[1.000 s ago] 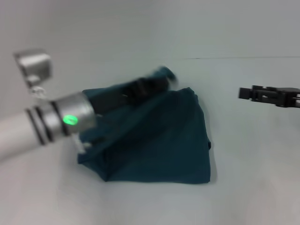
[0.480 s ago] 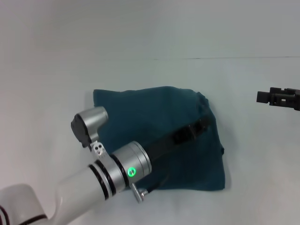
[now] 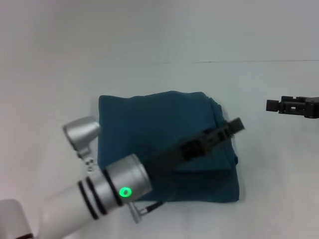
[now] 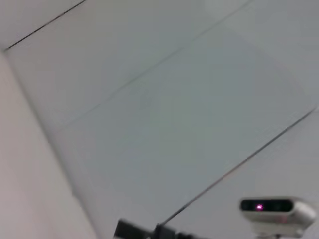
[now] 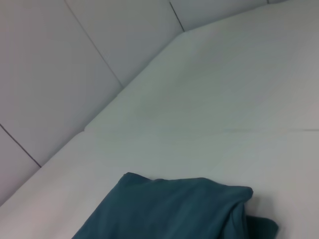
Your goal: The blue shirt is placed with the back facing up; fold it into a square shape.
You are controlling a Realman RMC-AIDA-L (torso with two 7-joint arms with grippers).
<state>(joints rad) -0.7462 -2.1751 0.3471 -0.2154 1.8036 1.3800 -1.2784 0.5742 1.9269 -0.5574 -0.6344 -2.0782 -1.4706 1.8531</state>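
The blue shirt (image 3: 149,119) lies on the white table as a folded, roughly square, plain teal pad with a thicker layer along its right side. No lettering shows. My left arm reaches from the lower left across the shirt, and my left gripper (image 3: 234,125) is over the shirt's right edge, seemingly holding no cloth. My right gripper (image 3: 273,105) hovers to the right of the shirt, apart from it. In the right wrist view one corner of the shirt (image 5: 174,209) shows.
The white table (image 3: 149,74) extends all around the shirt, with a thin seam line across its back. The left wrist view shows only pale panels, a small grey camera unit (image 4: 278,211) with a purple light and a black gripper part along the bottom edge.
My left arm swung from the shirt's back left across to its right side. The shirt went from a lifted, loose fold to a flat square. The right gripper shifted slightly.
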